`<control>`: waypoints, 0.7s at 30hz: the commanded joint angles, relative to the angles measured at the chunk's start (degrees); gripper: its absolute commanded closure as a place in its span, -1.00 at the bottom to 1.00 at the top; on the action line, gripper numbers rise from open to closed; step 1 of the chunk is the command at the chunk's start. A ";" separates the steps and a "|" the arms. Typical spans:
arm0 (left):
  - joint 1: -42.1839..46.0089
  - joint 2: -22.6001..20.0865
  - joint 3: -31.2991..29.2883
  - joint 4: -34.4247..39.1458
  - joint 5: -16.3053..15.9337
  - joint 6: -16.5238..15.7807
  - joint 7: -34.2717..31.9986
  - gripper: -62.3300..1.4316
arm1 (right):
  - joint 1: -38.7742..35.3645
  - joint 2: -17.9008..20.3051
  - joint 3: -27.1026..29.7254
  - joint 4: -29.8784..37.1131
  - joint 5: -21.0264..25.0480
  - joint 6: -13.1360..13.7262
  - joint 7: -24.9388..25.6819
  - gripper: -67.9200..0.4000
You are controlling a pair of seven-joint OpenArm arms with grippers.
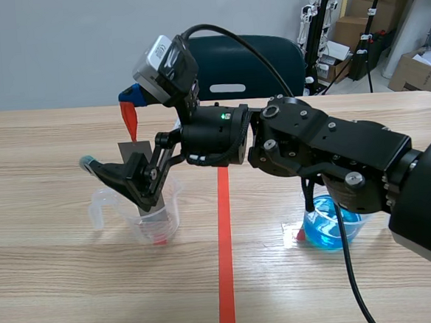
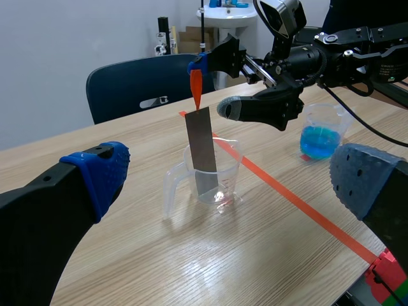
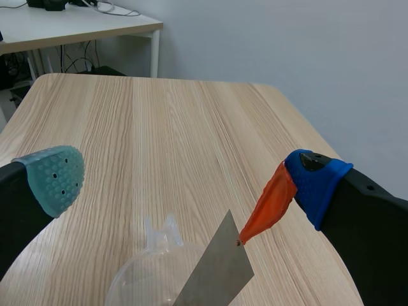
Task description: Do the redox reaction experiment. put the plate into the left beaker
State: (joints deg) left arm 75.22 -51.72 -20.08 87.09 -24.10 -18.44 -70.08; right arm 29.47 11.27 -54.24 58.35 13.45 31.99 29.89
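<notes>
Scene view: my right arm comes in from the right and reaches past the red line (image 1: 224,264); my right hand (image 1: 111,129) is spread wide over the left beaker (image 1: 152,223), pinching nothing; one finger stands high with its blue pad (image 1: 132,95), the other lies low with its grey-green pad (image 1: 88,163) near the beaker's rim; the plate (image 1: 132,151) stands in the left beaker, its lower end inside and its upper part well above the rim; an orange strip (image 1: 130,121) rises from the plate's top to the blue pad; the right beaker (image 1: 337,227), holding blue liquid, sits on the surface (image 1: 62,290) across the line, well apart, under my arm; a dark chair (image 1: 246,63) stands beyond the surface.

Left wrist view: my left hand (image 2: 233,175) is spread, one finger on each side, with nothing between them; the left beaker stands ahead of it, with the plate near upright inside and its foot down at the bottom; the strip hangs from the blue pad of my right hand down to the plate's top edge; the grey-green pad is just beside the plate's upper part; the blue-filled beaker is farther off, past the line.

Right wrist view: my right hand's fingers are far apart; the plate's top corner shows low between them, over the beaker's rim and spout; the strip runs from the blue pad to that corner; I cannot tell whether it is stuck to the pad or only touches it.
</notes>
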 commanded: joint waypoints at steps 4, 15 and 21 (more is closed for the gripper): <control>-0.17 0.42 0.02 0.61 -0.33 -0.15 -0.83 -1.00 | 0.85 -0.31 0.66 0.57 0.66 -0.04 0.07 -1.00; -0.17 0.42 0.02 0.61 -0.33 -0.15 -0.83 -1.00 | 0.85 -0.31 0.66 0.57 0.68 -0.04 -0.13 -1.00; -0.17 0.42 0.02 0.61 -0.33 -0.15 -0.83 -1.00 | 0.85 -0.31 0.66 0.57 0.68 -0.04 -0.11 -1.00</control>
State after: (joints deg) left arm 75.22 -51.72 -20.08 87.09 -24.10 -18.44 -70.08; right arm 29.47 11.27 -54.24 58.35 13.45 31.97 29.30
